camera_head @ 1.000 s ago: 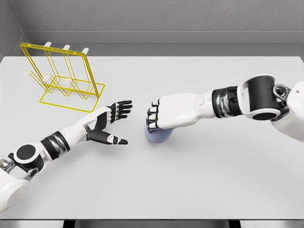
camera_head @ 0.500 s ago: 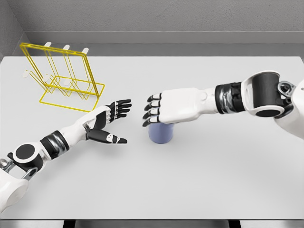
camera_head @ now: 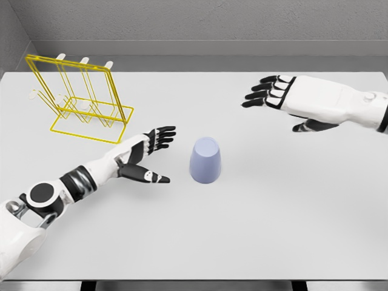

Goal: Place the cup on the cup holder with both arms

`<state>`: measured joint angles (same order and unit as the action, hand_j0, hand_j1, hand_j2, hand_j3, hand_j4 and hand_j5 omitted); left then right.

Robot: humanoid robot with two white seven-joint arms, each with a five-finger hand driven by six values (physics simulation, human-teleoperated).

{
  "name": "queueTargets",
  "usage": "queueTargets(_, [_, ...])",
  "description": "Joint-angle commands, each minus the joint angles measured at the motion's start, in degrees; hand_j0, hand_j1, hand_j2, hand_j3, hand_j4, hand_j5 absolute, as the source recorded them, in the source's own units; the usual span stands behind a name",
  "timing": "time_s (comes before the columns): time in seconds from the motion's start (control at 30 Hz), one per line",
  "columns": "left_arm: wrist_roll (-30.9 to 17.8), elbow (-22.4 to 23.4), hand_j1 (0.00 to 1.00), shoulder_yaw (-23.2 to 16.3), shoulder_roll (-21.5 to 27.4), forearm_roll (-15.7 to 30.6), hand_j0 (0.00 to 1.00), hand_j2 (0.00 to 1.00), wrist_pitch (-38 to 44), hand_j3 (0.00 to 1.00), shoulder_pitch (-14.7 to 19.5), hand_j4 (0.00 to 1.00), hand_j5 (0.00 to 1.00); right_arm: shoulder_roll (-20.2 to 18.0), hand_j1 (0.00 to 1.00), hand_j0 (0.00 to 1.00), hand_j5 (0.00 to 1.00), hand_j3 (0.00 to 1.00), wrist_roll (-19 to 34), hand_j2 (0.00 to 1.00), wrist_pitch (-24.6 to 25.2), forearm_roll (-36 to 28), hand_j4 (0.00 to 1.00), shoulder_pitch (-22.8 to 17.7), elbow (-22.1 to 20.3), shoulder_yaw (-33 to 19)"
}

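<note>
The pale blue cup (camera_head: 205,160) stands mouth-down on the white counter (camera_head: 260,218), free of both hands, near the middle and well apart from the yellow wire cup holder (camera_head: 79,100) at the far left corner. The left hand (camera_head: 145,156) lies just beside the cup on its left, palm turned toward it, fingers (camera_head: 162,134) spread and holding nothing, thumb stretched out low toward the cup's base. The right hand (camera_head: 297,100) hovers above the counter off to the right and behind, also released and empty. The step in hand looks like the left hand's pick-up. To do it well, the hand should slide in level until the palm meets the cup's wall, with the thumb passing in front and the four fingers wrapping behind, closing around the wider lower half rather than the narrow closed top, where a tapered wall would let the grip slip upward. Closing should be gradual, since a sideways push could skid or tip the cup. The right hand is best kept clear. Afterwards the cup's mouth must go down over one of the holder's upright prongs.
</note>
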<state>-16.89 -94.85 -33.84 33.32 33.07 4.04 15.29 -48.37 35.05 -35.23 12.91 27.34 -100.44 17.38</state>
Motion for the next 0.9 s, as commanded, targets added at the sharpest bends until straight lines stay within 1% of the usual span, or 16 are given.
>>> queueTargets(0.0, [0.01,0.02,1.00,-0.09,-1.15,-0.72,1.00,1.00,0.18,1.00,0.09,1.00,1.00,0.12,1.00,1.00,1.00,1.00,-0.05,1.00,0.23,-5.70,1.00,-0.26,0.95,-6.66])
queueTargets(0.1, [0.01,0.10,1.00,-0.35,-1.33,-1.07,1.00,1.00,0.45,1.00,0.79,1.00,1.00,4.34,1.00,1.00,1.00,1.00,-0.05,1.00,0.23,-5.87,1.00,-2.90,1.30,-6.84])
queueTargets(0.13, [0.01,0.10,1.00,-0.35,-2.47,-1.51,1.00,1.00,0.53,1.00,1.23,1.00,1.00,5.74,1.00,1.00,1.00,1.00,-0.05,1.00,0.23,-5.70,1.00,-4.30,2.26,-8.06])
queueTargets(0.17, [0.10,0.81,1.00,-0.35,-3.44,-2.39,1.00,1.00,0.62,1.00,1.67,1.00,1.00,6.89,1.00,1.00,1.00,1.00,-0.05,1.00,0.23,-5.44,1.00,-5.98,4.29,-10.43])
queueTargets(0.23, [0.10,1.07,1.00,-0.44,-5.55,-3.45,1.00,1.00,0.97,1.00,1.93,1.00,1.00,7.76,1.00,1.00,1.00,1.00,-0.05,1.00,0.23,-5.17,1.00,-8.18,8.77,-15.01])
queueTargets(0.27, [0.10,1.51,1.00,-0.53,-6.34,-3.88,1.00,1.00,0.97,1.00,2.02,1.00,1.00,8.56,1.00,1.00,1.00,1.00,-0.05,1.00,0.23,-5.08,1.00,-8.18,9.56,-15.45])
queueTargets(0.37, [0.28,3.44,1.00,-1.23,-8.62,-5.38,1.00,1.00,0.97,1.00,3.34,1.00,1.00,8.82,1.00,1.00,1.00,1.00,-0.05,1.00,0.23,-5.26,1.00,-8.35,9.57,-15.63])
queueTargets(0.43, [0.28,3.97,1.00,-1.50,-9.42,-5.47,1.00,1.00,1.06,1.00,3.69,1.00,1.00,9.52,1.00,1.00,1.00,1.00,-0.05,1.00,0.23,-5.26,1.00,-8.35,9.57,-15.54])
queueTargets(0.57, [0.28,6.52,1.00,-1.58,-11.17,-5.82,1.00,1.00,1.06,1.00,4.83,1.00,1.00,9.52,1.00,1.00,1.00,1.00,-0.05,1.00,0.23,-5.26,1.00,-8.44,9.48,-15.54])
queueTargets(0.7, [0.28,7.57,1.00,-1.67,-12.23,-5.82,1.00,1.00,1.06,1.00,5.10,1.00,1.00,10.40,1.00,1.00,1.00,1.00,-0.05,1.00,0.23,-5.26,1.00,-8.44,9.13,-15.54])
queueTargets(0.77, [0.28,8.54,1.00,-2.37,-12.49,-5.82,1.00,1.00,1.06,1.00,5.19,1.00,1.00,10.40,1.00,1.00,1.00,1.00,-0.05,1.00,0.23,-5.26,1.00,-8.44,9.13,-15.54])
queueTargets(0.8, [0.28,9.33,1.00,-2.38,-13.11,-6.26,1.00,1.00,1.06,1.00,5.19,1.00,1.00,10.40,1.00,1.00,1.00,1.00,-0.05,1.00,0.23,-5.26,1.00,-8.44,9.13,-15.54])
queueTargets(0.83, [0.28,9.68,1.00,-2.38,-13.72,-7.75,1.00,1.00,0.97,1.00,5.10,1.00,1.00,10.58,1.00,1.00,1.00,1.00,-0.05,1.00,0.23,-5.26,1.00,-8.44,9.13,-15.54])
queueTargets(0.87, [0.28,10.03,1.00,-2.46,-14.16,-7.75,1.00,1.00,1.06,1.00,5.10,1.00,1.00,10.67,1.00,1.00,1.00,1.00,-0.05,1.00,0.23,-5.26,1.00,-8.44,9.13,-15.54])
